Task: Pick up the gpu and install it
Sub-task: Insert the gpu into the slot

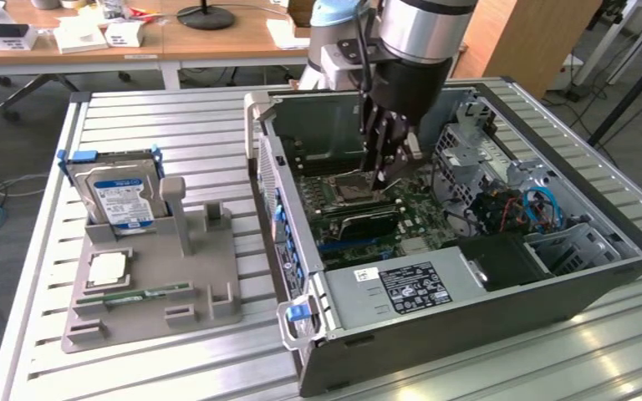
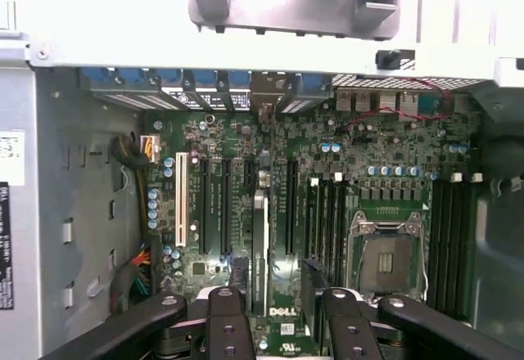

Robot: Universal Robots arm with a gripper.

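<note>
Black, thin and flat, the gpu [image 2: 259, 249] stood on edge below the dark fingers [image 2: 228, 327] of the robot's hand [image 2: 282, 327], its long side running along the motherboard's expansion slots. In the wrist view the fingers were part open above the card, not gripping it. Its lower edge was in a slot.

In the exterior view, the hand [image 1: 388, 167] hung low inside the open grey metal computer case [image 1: 588, 288], just above the green motherboard [image 1: 399, 209], with the silver-and-black arm [image 1: 416, 38] coming straight down from above.

Noted on the board: a square silver CPU socket [image 2: 386, 258] just beside the card, a white expansion slot [image 2: 181, 204] further off, black slots between. A grey power supply with a black label [image 1: 410, 288] sat at the near end of the case.

Beside the case, on the exterior view's left, a grey plastic parts holder [image 1: 198, 288] rested on the slatted aluminium worktop [image 1: 165, 113]. It carried a silver hard drive with a blue-and-white label [image 1: 120, 196] standing upright, a small square chip [image 1: 108, 269] lying flat, and a narrow green memory stick [image 1: 137, 293] (near the holder's front edge). The drive and the case stood well apart.
</note>
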